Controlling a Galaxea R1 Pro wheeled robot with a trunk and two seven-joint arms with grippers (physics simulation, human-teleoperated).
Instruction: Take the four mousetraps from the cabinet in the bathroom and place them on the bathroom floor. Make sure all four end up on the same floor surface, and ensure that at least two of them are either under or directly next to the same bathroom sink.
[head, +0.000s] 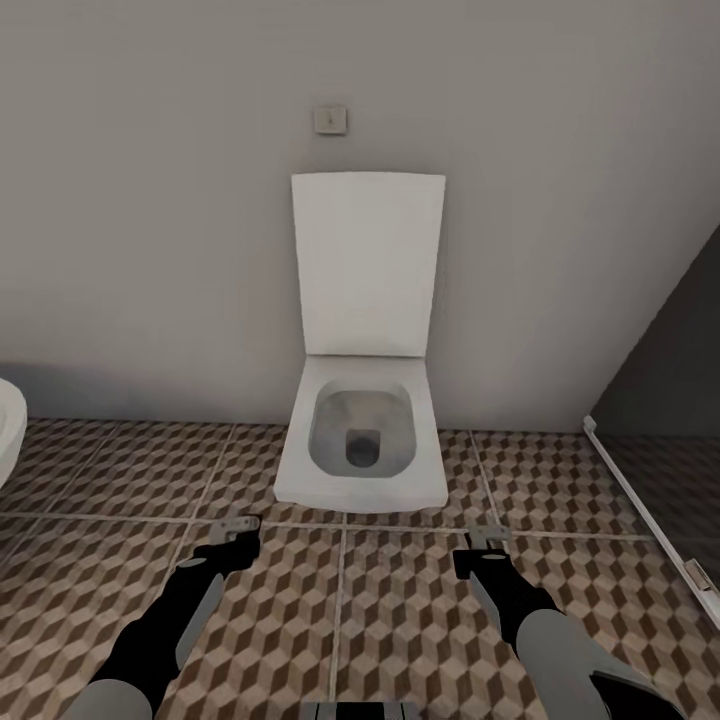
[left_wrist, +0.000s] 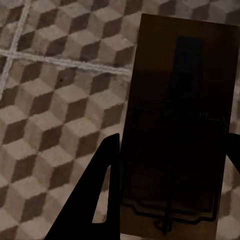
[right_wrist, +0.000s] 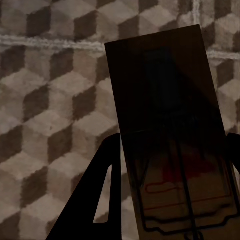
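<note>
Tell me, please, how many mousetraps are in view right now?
2. One mousetrap sits in the left end effector; the other mousetrap in the right end effector, both above the bathroom floor. Others may be out of frame.

Both arms reached forward and down. The left gripper and right gripper each clamped a flat board between its fingers.

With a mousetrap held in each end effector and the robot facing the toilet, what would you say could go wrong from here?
1. The left end effector and right end effector each hold a mousetrap above the bathroom floor; released from up there, the traps may bounce or flip.
2. The toilet stands open directly ahead, so reaching forward could bump its bowl.
3. A white basin edge, possibly the sink, sits far left; traps set down here might not count as next to it.
</note>
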